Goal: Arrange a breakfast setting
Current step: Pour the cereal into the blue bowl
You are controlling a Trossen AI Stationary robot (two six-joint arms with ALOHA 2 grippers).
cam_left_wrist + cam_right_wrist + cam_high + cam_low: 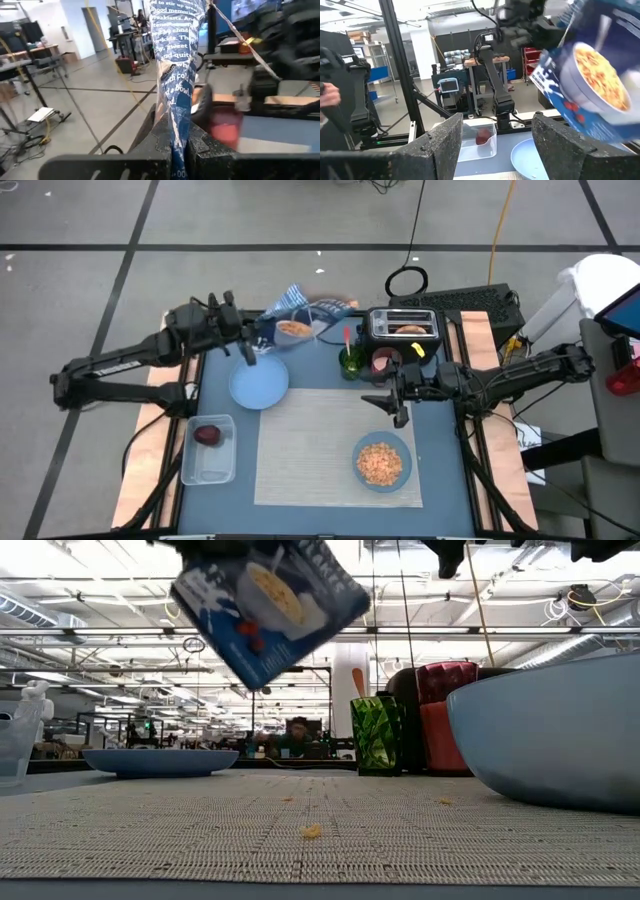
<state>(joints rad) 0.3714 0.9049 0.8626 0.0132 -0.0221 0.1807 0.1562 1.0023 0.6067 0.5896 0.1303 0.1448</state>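
Cereal-filled bowl (381, 461) just beside open right hand (386, 405), apart.

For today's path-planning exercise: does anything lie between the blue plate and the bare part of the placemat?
Nothing visible does. The plate sits beside the placemat, at its far-left corner; the bowl occupies its right side.

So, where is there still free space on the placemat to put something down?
The placemat is bare left of the bowl, up to its left edge beside the tub. The back is crowded: plate, green cup, toaster, right hand.
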